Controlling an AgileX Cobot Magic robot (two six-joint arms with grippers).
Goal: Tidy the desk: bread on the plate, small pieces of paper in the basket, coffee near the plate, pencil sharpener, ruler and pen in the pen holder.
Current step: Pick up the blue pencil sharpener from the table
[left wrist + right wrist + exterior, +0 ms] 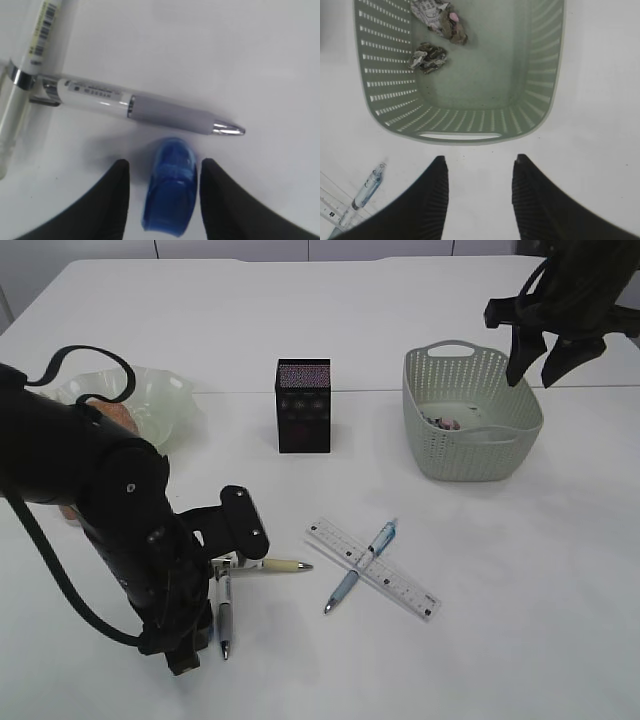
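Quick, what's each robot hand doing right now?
Left tool: open around the blue pencil sharpener, not gripping yet.
Right tool: open, empty, above the basket.

You have lots of bare table (520,570) on the right side. In the middle, the ruler (372,567) lies with a blue pen (362,565) across it, so go around them. The black pen holder (302,406) stands behind, with open room on both sides. The basket (470,430) blocks the far right. Down by the left arm it is crowded: a grey pen (145,107) lies just beside the blue pencil sharpener (170,186).
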